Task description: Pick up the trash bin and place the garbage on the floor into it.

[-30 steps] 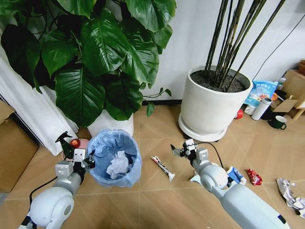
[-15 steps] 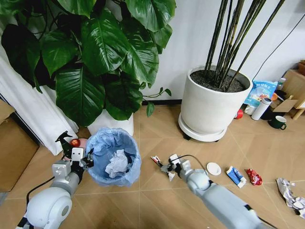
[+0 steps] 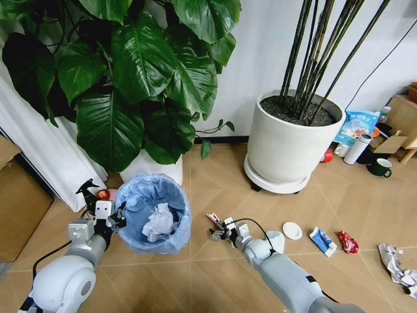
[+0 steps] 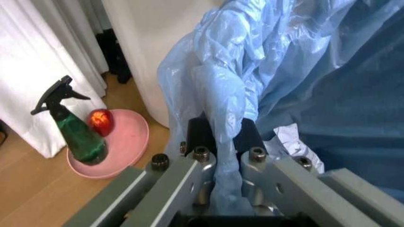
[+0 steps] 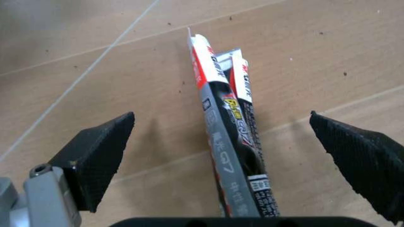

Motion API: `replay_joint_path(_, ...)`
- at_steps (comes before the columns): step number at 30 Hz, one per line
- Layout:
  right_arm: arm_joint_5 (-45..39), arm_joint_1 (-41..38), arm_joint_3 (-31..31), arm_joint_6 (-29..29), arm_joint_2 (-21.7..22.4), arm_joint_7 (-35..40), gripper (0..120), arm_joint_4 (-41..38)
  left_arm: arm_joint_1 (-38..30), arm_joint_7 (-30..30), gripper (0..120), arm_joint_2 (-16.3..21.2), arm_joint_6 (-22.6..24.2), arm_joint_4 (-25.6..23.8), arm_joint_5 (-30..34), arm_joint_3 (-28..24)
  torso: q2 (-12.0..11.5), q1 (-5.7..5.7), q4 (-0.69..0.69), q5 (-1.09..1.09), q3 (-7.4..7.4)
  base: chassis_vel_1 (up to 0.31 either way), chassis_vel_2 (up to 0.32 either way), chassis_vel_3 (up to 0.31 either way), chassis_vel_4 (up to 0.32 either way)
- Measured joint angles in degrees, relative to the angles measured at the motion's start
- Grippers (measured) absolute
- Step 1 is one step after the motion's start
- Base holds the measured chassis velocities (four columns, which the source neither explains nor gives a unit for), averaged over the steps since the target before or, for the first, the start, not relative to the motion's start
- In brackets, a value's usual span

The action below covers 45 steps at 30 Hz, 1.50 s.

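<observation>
Lengthwise between the right gripper's (image 5: 221, 156) wide-spread fingers (image 5: 101, 151) lies the tube (image 5: 230, 137), flat

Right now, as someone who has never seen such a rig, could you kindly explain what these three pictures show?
A two-armed wheeled robot is tidying litter. The wide picture comes from its head; the other two from cameras on its wrists. Its left gripper is clamped on the rim of a small round bin lined with a crinkly light-blue bag, crumpled paper inside. Its right gripper is open, its fingers astride a flattened grey, red and white tube lying on the tan wood-look floor. More wrappers lie farther right.
</observation>
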<state>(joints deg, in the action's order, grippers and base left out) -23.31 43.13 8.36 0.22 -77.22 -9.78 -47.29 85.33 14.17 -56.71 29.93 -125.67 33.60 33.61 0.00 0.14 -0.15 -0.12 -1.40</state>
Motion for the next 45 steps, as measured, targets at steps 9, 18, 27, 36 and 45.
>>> replay_joint_path(9,2.8,-1.1,-3.6,3.0,-3.2,-2.8,93,5.6,0.5,0.4,0,0.6,0.0,-0.2,0.1,-0.2,0.0,0.00,0.01,0.00,0.00,0.000,0.000,0.000,0.000)
replay_joint_path(18,6.2,-1.5,-7.5,4.5,-5.2,-4.2,58,9.7,0.5,0.6,0,0.9,0.1,-0.3,0.2,-0.4,0.0,0.00,0.00,0.01,0.00,0.000,0.000,0.000,0.000)
replay_joint_path(27,6.5,-1.0,-8.6,5.0,-5.4,-5.0,26,10.0,-0.3,0.6,0,1.4,0.2,0.3,0.6,-0.9,0.0,0.00,0.00,0.00,0.00,0.000,0.000,0.000,0.000)
replay_joint_path(36,7.3,-0.3,-9.3,5.5,-5.9,-5.1,3,10.1,-0.5,0.5,0,1.4,0.2,0.6,0.7,-0.9,0.0,0.00,0.00,0.00,0.01,0.000,0.000,0.000,0.000)
replay_joint_path(45,7.3,0.8,-10.8,5.8,-5.2,-4.5,3,6.9,-0.3,0.4,0,1.5,0.1,0.3,0.7,-0.8,0.0,0.00,0.01,0.02,0.00,0.000,0.000,0.000,0.000)
